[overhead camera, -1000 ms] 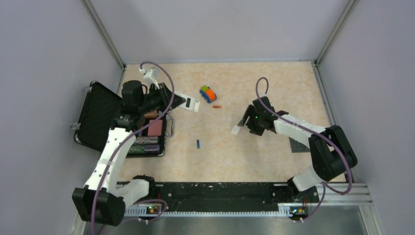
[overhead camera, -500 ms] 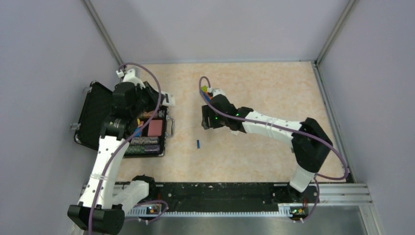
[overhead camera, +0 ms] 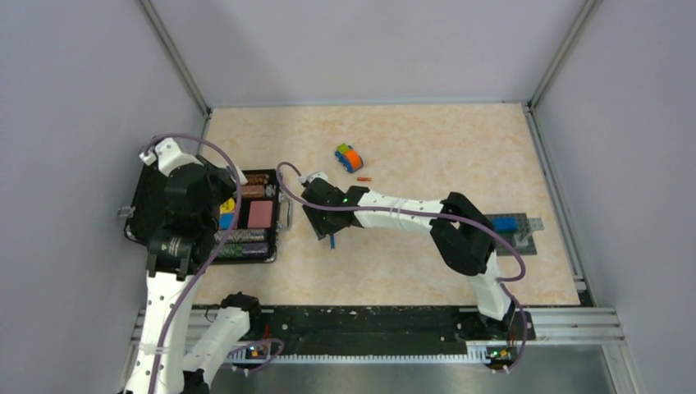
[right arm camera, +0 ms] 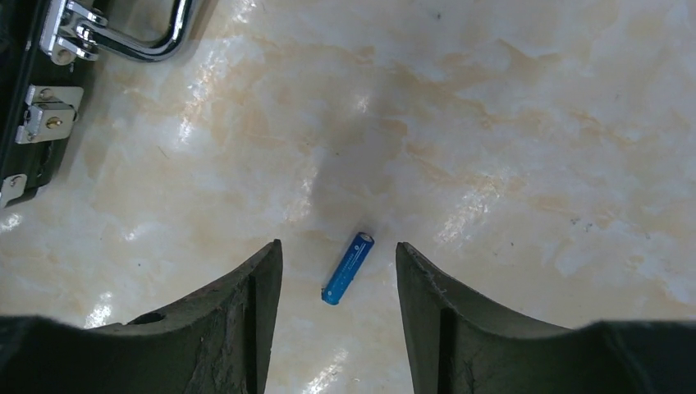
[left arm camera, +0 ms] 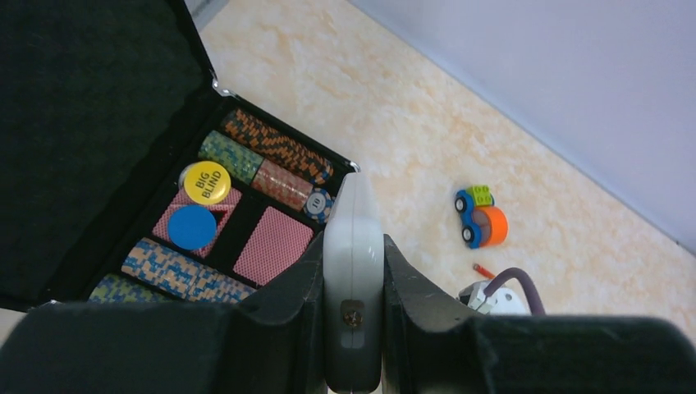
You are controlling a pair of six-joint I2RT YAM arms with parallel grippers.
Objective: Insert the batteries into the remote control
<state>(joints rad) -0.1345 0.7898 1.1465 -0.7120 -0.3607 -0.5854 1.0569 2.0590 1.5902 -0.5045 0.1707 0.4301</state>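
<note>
Two batteries [right arm camera: 348, 268], one remote control [left arm camera: 353, 271], one toy car [overhead camera: 349, 157], one case [left arm camera: 82, 123].

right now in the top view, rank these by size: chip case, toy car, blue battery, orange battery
1. chip case
2. toy car
3. orange battery and blue battery: both tiny, with no clear difference. The blue one is partly hidden under the right gripper, so I won't rank them.

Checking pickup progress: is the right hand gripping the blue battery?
No, the blue battery lies on the table between the right hand's open fingers, touching neither.
</note>
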